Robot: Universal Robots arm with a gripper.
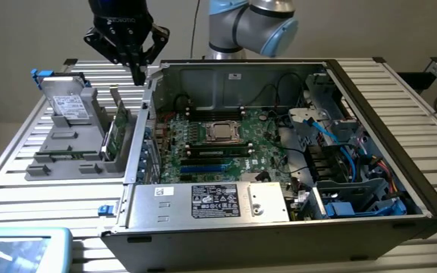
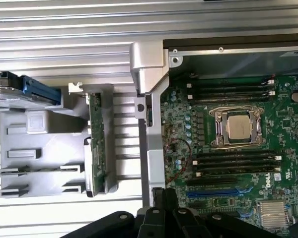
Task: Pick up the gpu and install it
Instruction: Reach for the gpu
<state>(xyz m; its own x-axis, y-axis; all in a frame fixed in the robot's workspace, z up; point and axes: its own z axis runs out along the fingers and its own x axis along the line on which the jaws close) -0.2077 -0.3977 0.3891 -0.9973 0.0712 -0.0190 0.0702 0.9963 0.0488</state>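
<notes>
Gpu (image 1: 116, 131) (image 2: 96, 144) standing on edge in a slot of the grey rack (image 1: 59, 162) (image 2: 35, 144), lower than the gripper (image 1: 138, 77) (image 2: 162, 194) and apart from it. Gripper hanging above the computer case's left wall, pointing straight down, fingers pressed together, empty.

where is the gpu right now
The gpu stands on edge in the grey holder at the exterior view's left, between the silver drive and the outer wall of the open computer case.
</notes>
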